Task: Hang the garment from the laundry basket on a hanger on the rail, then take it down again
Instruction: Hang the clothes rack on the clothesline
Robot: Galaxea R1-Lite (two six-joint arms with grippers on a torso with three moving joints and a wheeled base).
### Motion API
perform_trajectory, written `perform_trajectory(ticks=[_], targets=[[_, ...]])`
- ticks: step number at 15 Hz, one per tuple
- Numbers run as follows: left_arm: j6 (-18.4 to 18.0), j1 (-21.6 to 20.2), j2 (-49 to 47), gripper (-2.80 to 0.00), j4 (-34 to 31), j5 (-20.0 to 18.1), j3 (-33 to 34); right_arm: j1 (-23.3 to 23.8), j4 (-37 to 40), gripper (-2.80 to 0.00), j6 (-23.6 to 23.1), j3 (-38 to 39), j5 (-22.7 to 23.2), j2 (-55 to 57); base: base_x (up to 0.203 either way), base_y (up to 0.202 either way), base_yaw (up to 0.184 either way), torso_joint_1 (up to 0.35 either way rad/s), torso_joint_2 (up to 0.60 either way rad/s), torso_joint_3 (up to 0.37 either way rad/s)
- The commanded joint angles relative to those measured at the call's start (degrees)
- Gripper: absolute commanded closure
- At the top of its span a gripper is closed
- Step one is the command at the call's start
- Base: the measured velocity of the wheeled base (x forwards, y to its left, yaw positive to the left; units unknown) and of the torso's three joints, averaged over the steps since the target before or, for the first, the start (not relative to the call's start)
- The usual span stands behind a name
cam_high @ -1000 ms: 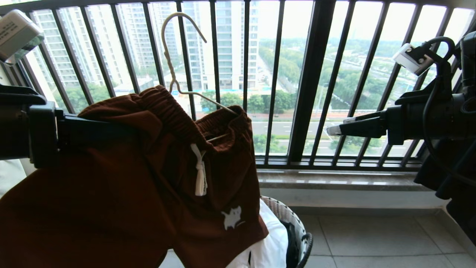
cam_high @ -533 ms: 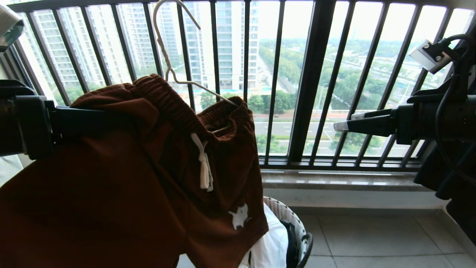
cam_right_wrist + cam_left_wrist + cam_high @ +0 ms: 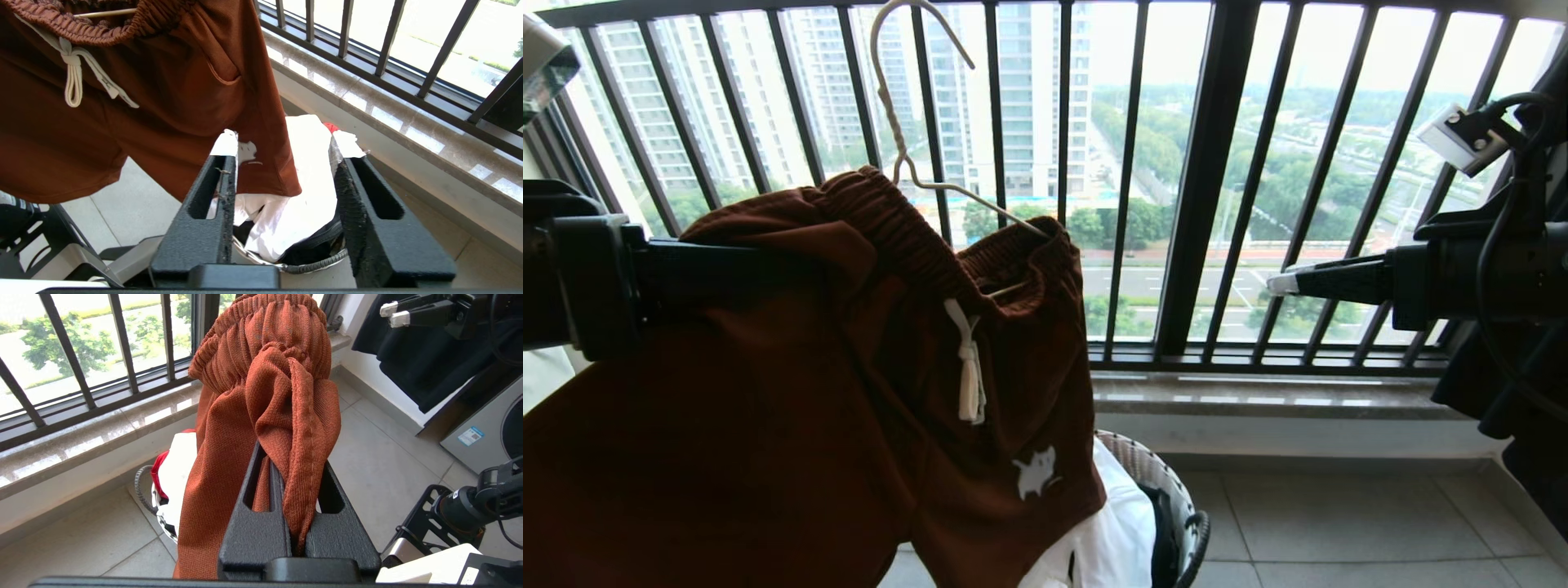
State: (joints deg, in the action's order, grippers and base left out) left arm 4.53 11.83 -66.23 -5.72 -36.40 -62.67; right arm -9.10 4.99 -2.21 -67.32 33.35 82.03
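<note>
Shorts pinched in our left claw (image 3: 292,486), aloft before the balcony bars.
We see its fingers pressed together on a fold of the garment (image 3: 792,392), whose waistband sits on the hanger (image 3: 907,106); our right claw (image 3: 286,155) stands apart with fingers spread, gripping nothing, above the laundry basket (image 3: 1188,523) on the floor.

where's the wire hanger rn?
Head view, left of centre: the hanger sits inside the shorts' waistband, hook up against the balcony bars, above the basket.
</note>
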Motion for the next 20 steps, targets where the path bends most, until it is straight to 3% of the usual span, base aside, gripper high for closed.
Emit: perform_trajectory(ticks=[1,6,7,9,13,20], targets=[[0.04,1.04,-0.48,0.00,-0.08,-0.25,0.14,-0.04,0.02,0.00,-0.08,0.26,0.13,-0.15,0.000,0.000,0.000,0.000,0.00,0.000],[2.63,8.21,-0.33,0.00,-0.17,-0.48,1.43,0.27,-1.48,0.00,-0.25,1.63,0.05,-1.40,0.000,0.000,0.000,0.000,0.00,0.000],[3.62,9.55,-0.27,0.00,-0.23,-1.97,1.72,0.62,-2.92,0.00,-0.32,2.31,0.04,-1.43,0.000,0.000,0.000,0.000,0.00,0.000],[4.17,9.88,-0.65,0.00,-0.17,-5.43,2.29,1.54,-5.95,0.00,-0.25,3.34,0.04,-1.35,0.000,0.000,0.000,0.000,0.00,0.000],[4.16,9.88,-0.30,0.00,-0.20,-5.61,2.29,2.42,-7.45,0.00,-0.25,3.78,0.13,-1.34,0.000,0.000,0.000,0.026,-0.19,-0.258],[4.17,10.32,-0.13,0.00,-0.26,-5.70,2.20,2.81,-7.53,0.00,-0.25,3.78,0.11,-1.43,0.000,0.000,0.000,0.108,-0.49,-0.336]])
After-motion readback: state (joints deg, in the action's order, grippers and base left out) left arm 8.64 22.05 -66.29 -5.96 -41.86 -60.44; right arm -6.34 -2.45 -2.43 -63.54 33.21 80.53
